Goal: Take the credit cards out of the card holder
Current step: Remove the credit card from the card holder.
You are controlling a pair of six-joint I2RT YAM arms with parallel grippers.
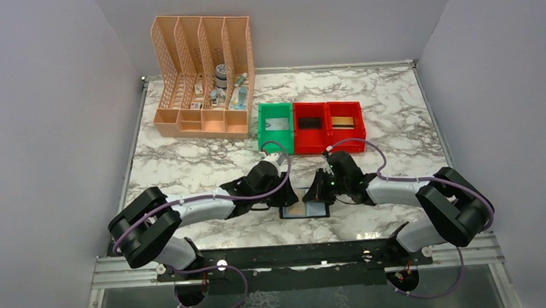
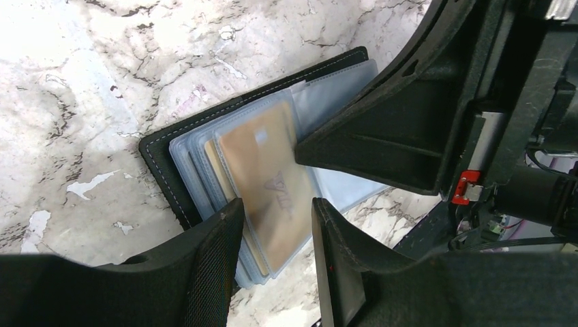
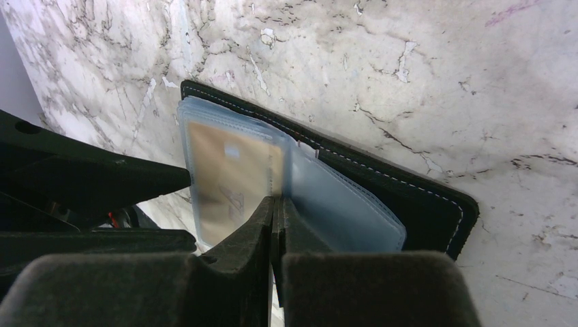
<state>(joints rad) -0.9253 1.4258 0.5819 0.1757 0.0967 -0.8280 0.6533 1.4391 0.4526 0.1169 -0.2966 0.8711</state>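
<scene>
The black card holder (image 1: pixel 305 210) lies open on the marble table between my two grippers. Its clear blue-grey sleeves fan out, and the top sleeve holds a tan credit card (image 2: pixel 262 170), which also shows in the right wrist view (image 3: pixel 221 170). More tan card edges show in the sleeves beneath. My left gripper (image 2: pixel 272 204) is open, its fingers on either side of the near edge of the sleeve with the tan card. My right gripper (image 3: pixel 276 202) is shut, its tips resting on the sleeves at the holder's fold (image 3: pixel 409 197).
A green bin (image 1: pixel 276 128) and two red bins (image 1: pixel 310 127) (image 1: pixel 345 125) stand in a row behind the holder, with flat items inside them. A peach lattice organizer (image 1: pixel 203 80) stands at the back left. Grey walls close in the table on three sides.
</scene>
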